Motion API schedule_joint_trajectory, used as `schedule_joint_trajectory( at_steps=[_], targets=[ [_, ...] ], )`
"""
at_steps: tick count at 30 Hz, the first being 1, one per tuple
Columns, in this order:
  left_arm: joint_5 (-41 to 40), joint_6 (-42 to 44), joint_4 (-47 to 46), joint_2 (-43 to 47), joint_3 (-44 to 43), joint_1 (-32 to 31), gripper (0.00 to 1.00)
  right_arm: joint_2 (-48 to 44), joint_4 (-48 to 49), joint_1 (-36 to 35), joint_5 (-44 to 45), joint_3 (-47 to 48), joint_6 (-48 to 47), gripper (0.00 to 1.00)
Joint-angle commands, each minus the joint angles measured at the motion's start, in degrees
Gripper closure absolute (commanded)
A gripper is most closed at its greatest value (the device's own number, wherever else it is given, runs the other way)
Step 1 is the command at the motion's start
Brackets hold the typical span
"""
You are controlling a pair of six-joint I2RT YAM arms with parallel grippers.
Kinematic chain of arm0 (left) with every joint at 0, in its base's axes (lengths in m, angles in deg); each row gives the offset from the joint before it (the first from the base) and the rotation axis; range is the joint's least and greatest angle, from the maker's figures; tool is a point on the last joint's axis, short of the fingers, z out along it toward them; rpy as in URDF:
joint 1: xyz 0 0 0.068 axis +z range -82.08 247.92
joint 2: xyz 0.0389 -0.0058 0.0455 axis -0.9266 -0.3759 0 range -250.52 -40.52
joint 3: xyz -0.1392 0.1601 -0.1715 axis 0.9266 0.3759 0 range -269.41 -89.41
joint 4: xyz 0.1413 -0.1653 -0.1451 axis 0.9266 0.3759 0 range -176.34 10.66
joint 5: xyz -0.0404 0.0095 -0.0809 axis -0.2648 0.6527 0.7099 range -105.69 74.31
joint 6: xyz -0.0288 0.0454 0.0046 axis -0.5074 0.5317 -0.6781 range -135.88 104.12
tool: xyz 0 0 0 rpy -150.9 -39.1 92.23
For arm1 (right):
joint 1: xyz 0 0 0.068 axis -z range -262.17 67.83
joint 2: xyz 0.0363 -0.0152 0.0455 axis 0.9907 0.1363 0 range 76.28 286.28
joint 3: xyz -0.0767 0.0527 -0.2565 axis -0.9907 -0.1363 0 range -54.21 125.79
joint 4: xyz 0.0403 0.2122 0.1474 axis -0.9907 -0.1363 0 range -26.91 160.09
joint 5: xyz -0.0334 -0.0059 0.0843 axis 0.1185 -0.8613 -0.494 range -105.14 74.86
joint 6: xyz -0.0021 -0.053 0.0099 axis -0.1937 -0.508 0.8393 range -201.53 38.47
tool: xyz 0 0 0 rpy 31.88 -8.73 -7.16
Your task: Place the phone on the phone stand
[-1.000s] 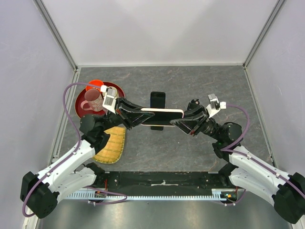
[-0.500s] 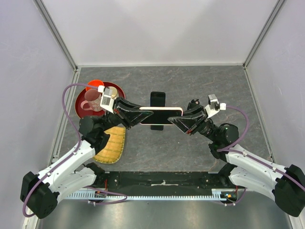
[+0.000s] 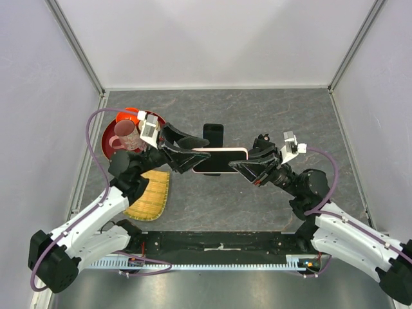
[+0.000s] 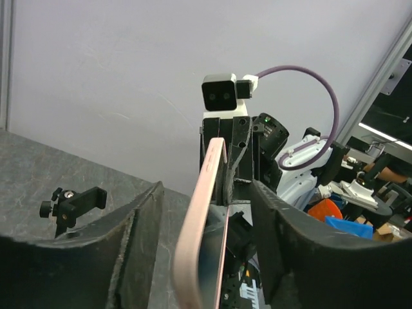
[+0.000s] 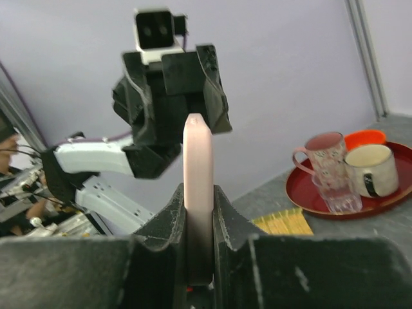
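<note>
Pink-rimmed, rigid, slick and probably fragile, the phone (image 3: 220,161) is clamped across its flat faces by the right end effector (image 3: 246,163) above the desk (image 3: 270,116), near the phone stand (image 3: 213,134); the left end effector (image 3: 188,152) is spread open around its other end.

**Middle bridged, left edge crowded, right side free**

Over the middle of the grey marbled table (image 3: 270,116), the pink-edged phone (image 3: 219,159) lies level between both arms. It bars the way from the near edge to the black clamp-style phone stand (image 3: 213,134) just beyond.

The left pincer (image 3: 192,153) straddles one end with a gap on each side. The right pincer (image 3: 242,161) is clamped on the other end.

A round red tray (image 3: 107,134) of cups and a yellow woven mat (image 3: 151,193) fill the left edge.

Bare table runs along the far edge and the right edge.
</note>
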Motion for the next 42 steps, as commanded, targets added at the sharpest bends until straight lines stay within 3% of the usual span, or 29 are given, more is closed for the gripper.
schedule_joint_trajectory(
  at_steps=[1,5,9,10,16,23,27,33,37,38,39,42],
  targets=[
    [2.5,7.3,8.4,0.5,-5.7,0.1,0.34,-4.9,-16.4,-0.3,-0.9,8.7,-8.6,1.00],
    [5.3,16.0,18.4,0.9,-11.1,0.1,0.31,-5.9,-40.3,-0.2,-4.7,16.8,-17.7,1.00],
    [14.5,23.0,30.9,-3.0,-17.9,0.1,0.31,-6.3,-53.2,-0.2,-6.8,23.7,-23.2,1.00],
    [20.0,24.3,33.1,-4.2,-19.3,0.1,0.31,-6.2,-56.1,-0.2,-7.4,25.6,-24.5,1.00],
    [34.2,24.7,36.4,-11.7,-24.5,-0.1,0.32,-5.0,-64.7,-0.2,-11.4,31.0,-28.5,1.00],
    [38.7,23.8,37.7,-15.1,-25.4,-3.4,0.32,-3.5,-65.7,-0.2,-12.2,33.7,-29.3,1.00],
    [38.1,27.3,43.1,-16.1,-26.7,-4.9,0.34,-2.4,-66.1,-0.2,-11.7,35.4,-29.8,1.00],
    [32.6,33.0,50.8,-17.8,-29.4,-5.6,0.60,-2.4,-64.7,-0.2,-9.7,36.3,-29.3,1.00],
    [28.7,34.6,51.1,-16.1,-29.1,-5.5,0.97,-2.8,-62.7,-0.2,-8.6,35.4,-28.4,1.00],
    [27.5,34.7,51.0,-15.5,-28.8,-5.5,0.98,-3.0,-62.4,-0.2,-8.5,35.0,-28.2,0.96],
    [25.6,34.8,50.8,-15.0,-28.5,-5.5,0.98,-3.7,-61.6,-0.2,-7.9,33.4,-27.4,0.77],
    [23.5,33.2,47.3,-13.4,-27.1,-5.5,0.98,-6.2,-55.7,-0.2,-6.5,27.9,-23.5,0.51]
  ],
)
